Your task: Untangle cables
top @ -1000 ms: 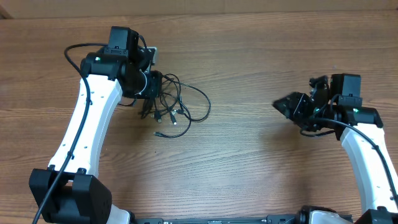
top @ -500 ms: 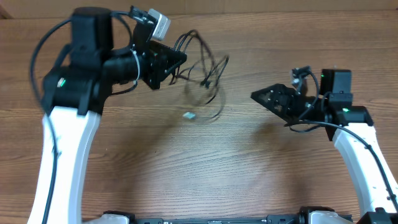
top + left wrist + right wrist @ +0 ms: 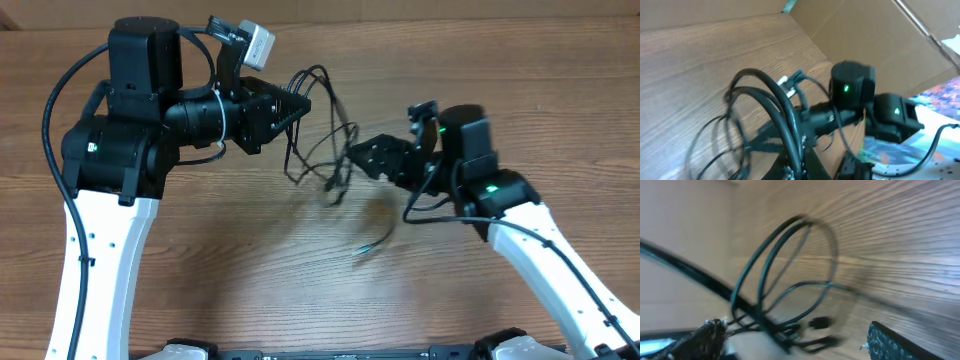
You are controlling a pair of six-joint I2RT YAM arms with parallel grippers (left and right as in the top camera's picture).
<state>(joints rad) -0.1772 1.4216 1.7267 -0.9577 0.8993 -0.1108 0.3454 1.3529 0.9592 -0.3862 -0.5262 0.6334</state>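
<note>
The cables (image 3: pixel 327 180) hang as a tangle of thin black loops in the air above the wooden table (image 3: pixel 300 300). My left gripper (image 3: pixel 295 103) is raised and shut on the top of the bundle. In the left wrist view the cords (image 3: pixel 774 100) rise from between its fingertips (image 3: pixel 800 167). My right gripper (image 3: pixel 358 158) stands open right beside the hanging loops. In the right wrist view the loops (image 3: pixel 790 270) and a small plug (image 3: pixel 820 323) lie between its two fingers (image 3: pixel 892 342), blurred by motion. A loose cord end (image 3: pixel 375 243) shows blurred lower down.
A cardboard wall (image 3: pixel 875 35) borders the far edge of the table. Thick black wires (image 3: pixel 60 100) run along the left arm. The right arm (image 3: pixel 852 90) fills the middle of the left wrist view.
The left arm has lifted the bundle off the table and swung it rightwards. My right arm has moved left up to the hanging loops with its jaws wider apart.
</note>
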